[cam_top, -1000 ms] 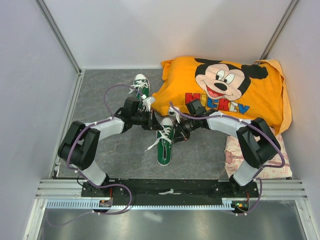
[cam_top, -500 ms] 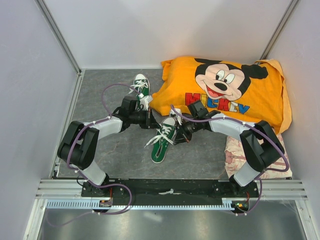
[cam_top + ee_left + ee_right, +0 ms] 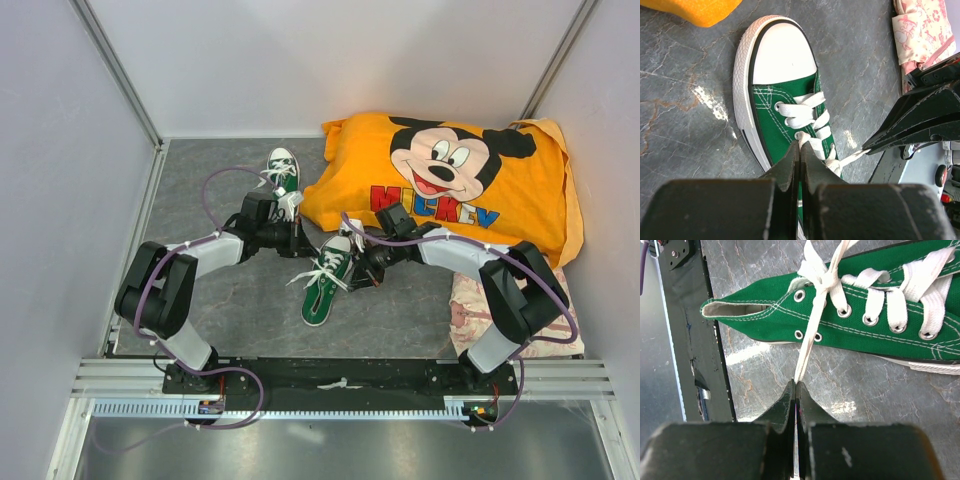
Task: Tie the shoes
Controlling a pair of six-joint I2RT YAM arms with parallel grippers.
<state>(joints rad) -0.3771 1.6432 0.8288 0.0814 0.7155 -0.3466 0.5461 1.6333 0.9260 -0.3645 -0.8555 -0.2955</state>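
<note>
Tension on laces (image 3: 812, 330): left gripper (image 3: 800, 145) pinched one strand by the top eyelets of near shoe (image 3: 322, 285), middle of table (image 3: 200, 185); heel had swung left within the last second, so the first knot was likely being cinched; right gripper (image 3: 794, 385) clamped the other strand; second shoe (image 3: 283, 168) toward far edge beside pillow (image 3: 450, 180). No containers.

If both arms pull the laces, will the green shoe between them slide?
Probably slides: the shoe looks small and empty, likely light, on a smooth tabletop. The lace pinched by the right gripper looks taut, so it tugs at once.
</note>
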